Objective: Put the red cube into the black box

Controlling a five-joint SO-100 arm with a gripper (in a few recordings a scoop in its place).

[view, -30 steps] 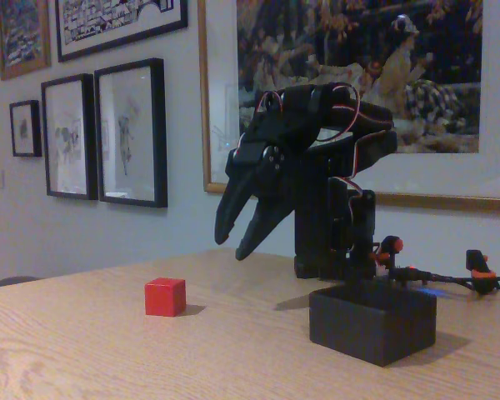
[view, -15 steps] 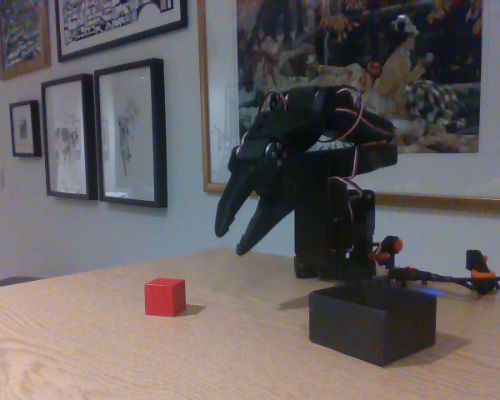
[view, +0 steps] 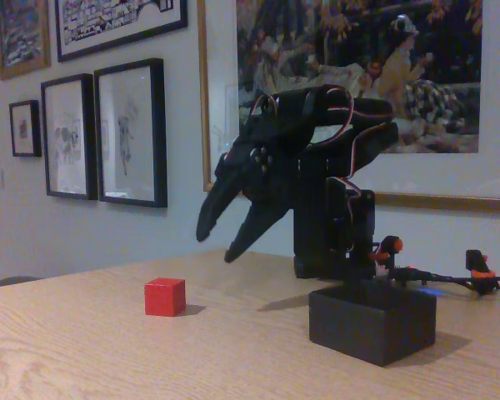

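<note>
One red cube (view: 165,297) sits flat on the wooden table (view: 83,350), a face toward the camera, well left of the black box (view: 372,322), whose long axis runs left-right, while the gripper (view: 218,242) hangs above, fingers spread, holding nothing.

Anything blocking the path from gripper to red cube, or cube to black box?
Nothing visible. The open gripper hangs in the air up and right of the red cube; bare table lies between the cube and the black box.
</note>
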